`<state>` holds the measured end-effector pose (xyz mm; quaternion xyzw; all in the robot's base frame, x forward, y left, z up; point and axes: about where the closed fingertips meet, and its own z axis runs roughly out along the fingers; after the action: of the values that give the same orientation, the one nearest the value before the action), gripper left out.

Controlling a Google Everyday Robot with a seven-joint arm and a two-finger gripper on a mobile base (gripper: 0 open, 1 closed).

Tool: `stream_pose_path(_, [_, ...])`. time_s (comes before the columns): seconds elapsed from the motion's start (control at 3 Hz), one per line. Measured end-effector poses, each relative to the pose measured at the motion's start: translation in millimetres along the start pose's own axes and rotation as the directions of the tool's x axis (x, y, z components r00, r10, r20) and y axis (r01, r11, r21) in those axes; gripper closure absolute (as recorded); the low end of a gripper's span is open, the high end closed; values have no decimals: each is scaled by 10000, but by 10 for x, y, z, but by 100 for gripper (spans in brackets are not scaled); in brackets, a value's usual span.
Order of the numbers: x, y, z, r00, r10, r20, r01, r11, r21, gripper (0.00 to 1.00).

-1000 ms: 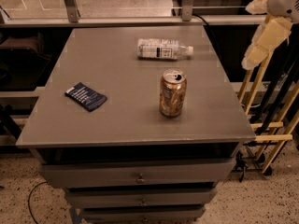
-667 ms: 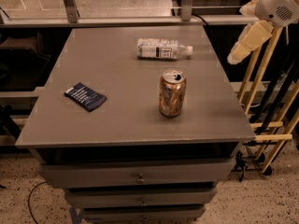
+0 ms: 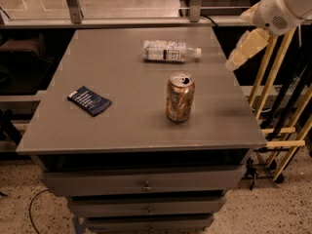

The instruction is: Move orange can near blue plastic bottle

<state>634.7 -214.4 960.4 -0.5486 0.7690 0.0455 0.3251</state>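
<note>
The upright orange-gold metal drink can [image 3: 180,97], pale-swirled and silver-topped, stands right of the grey table's [image 3: 122,130] middle. The clear white-capped plastic bottle [image 3: 170,51] lies toward the table's back. The cream gripper [image 3: 235,59] hangs over the table's right edge, touching nothing; it is open.

The arm [image 3: 285,6] runs out past the top and right edges, so only its last white segment shows, along with the pale gripper [image 3: 237,58], which hangs just off the table's [image 3: 122,126] right rim near the blue plastic bottle [image 3: 168,51]. The dark print on the bottle's label and the lettering on the dark-blue packet [image 3: 89,101] are too small to read. The bottom edge cuts off the lowest drawer [image 3: 146,223].
</note>
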Motion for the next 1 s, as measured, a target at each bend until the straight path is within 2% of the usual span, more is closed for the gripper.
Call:
stream_pose_path(0.33, [-130, -101, 451, 9968, 162, 779, -185, 9994, 286, 0])
stream_pose_path(0.67, [-289, -253, 858, 9851, 327, 1688, -441, 9970, 640, 0])
stream_pose_path(1.0, [-497, -381, 1156, 9659, 432, 2554, -636, 9954, 722, 0])
